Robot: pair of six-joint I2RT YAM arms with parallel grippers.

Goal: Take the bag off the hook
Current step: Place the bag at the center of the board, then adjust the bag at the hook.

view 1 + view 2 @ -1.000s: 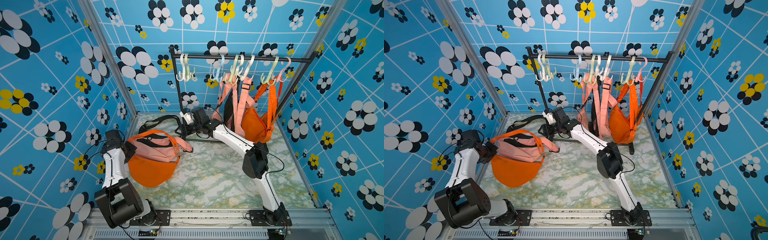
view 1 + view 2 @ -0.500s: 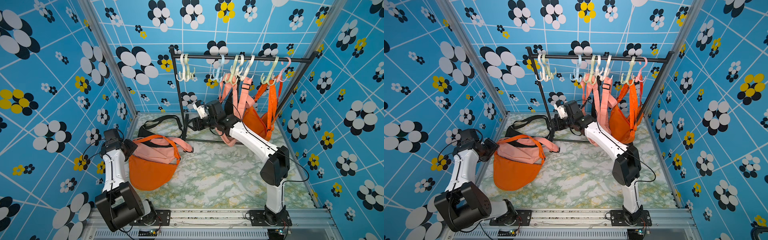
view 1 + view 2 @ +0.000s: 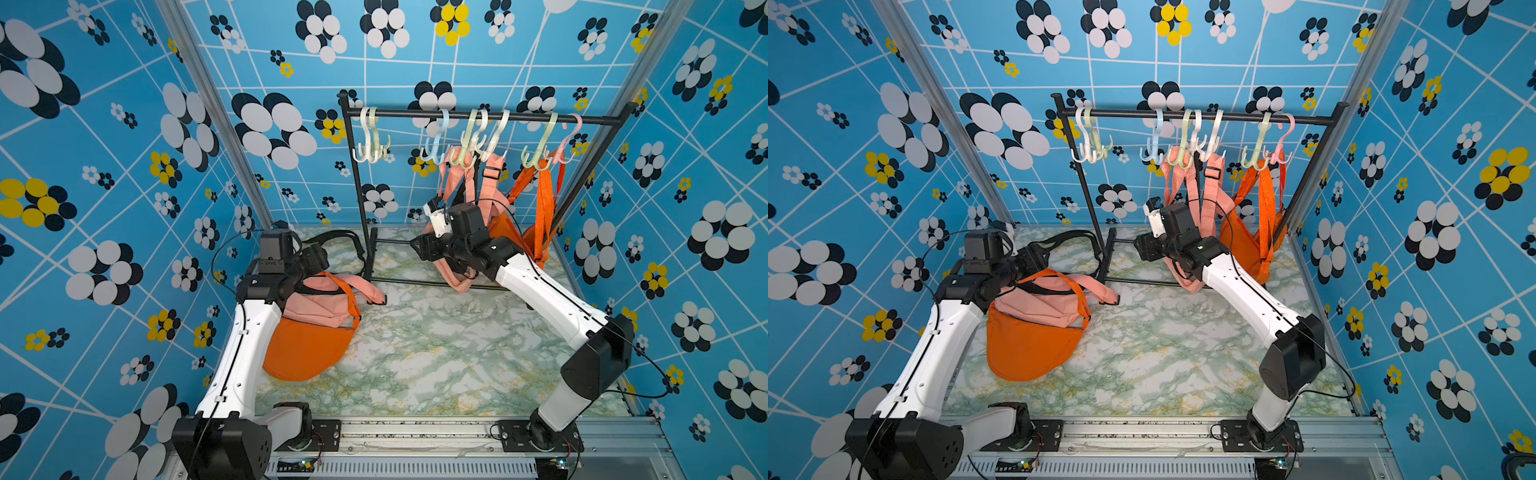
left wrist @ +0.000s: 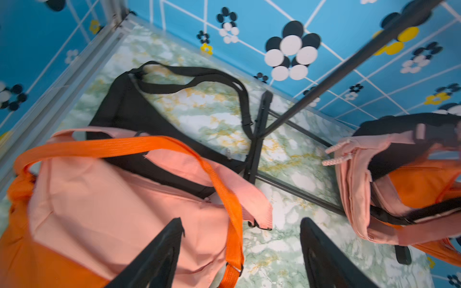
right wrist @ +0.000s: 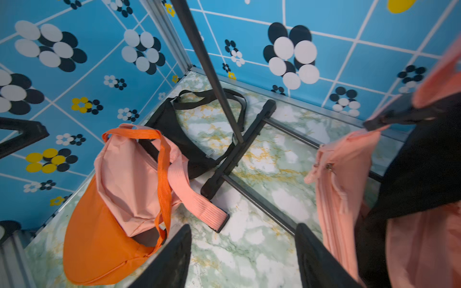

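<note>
Pink bag straps (image 3: 461, 187) and orange bag straps (image 3: 542, 195) hang from pastel hooks (image 3: 463, 153) on the black rail (image 3: 478, 117), with a black bag between them. The hanging pink bag (image 5: 336, 187) is just beside my right gripper (image 3: 422, 247), which is open and empty (image 5: 243, 227). On the floor at the left, a pink bag (image 3: 320, 307) lies on an orange bag (image 3: 307, 353), with an orange strap (image 4: 219, 184) draped over it. My left gripper (image 3: 316, 257) hovers open above that pile (image 4: 240, 222), holding nothing.
A black bag (image 3: 340, 241) lies on the marble floor by the rack's left post (image 3: 359, 199). The rack's foot bars (image 3: 415, 282) run along the floor. Empty hooks (image 3: 372, 145) hang at the rail's left end. Patterned walls close in on three sides.
My left gripper opened and let the orange strap drop onto the pink bag. My right arm pulled back from the rack's left post toward the hanging bags.
</note>
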